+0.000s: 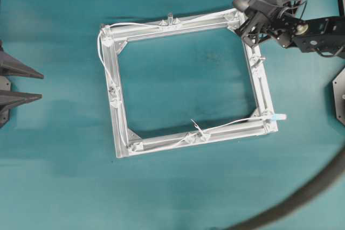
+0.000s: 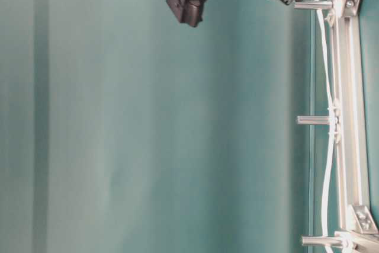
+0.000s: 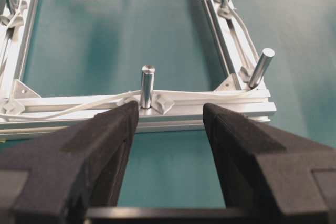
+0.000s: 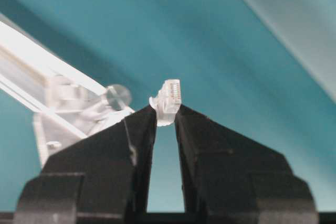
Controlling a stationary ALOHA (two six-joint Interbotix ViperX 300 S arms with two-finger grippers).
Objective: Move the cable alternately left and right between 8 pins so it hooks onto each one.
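Right claw (image 4: 165, 116), at two o'clock, pinches the cable's (image 1: 161, 145) clear plug; left claw (image 3: 170, 119) gapes empty. Cable rings most pins (image 3: 147, 85); the right side looks unthreaded.

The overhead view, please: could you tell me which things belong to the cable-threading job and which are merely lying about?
Job:
- thin white cable, clear connector
- upright silvery pins
- square aluminium frame
- right gripper, shut on connector

Lying about:
- thick black hose
- open left gripper

A teal table (image 1: 178, 187) carries a square aluminium frame (image 1: 116, 117) (lying flat); a black hose (image 1: 307, 197) crosses one corner.
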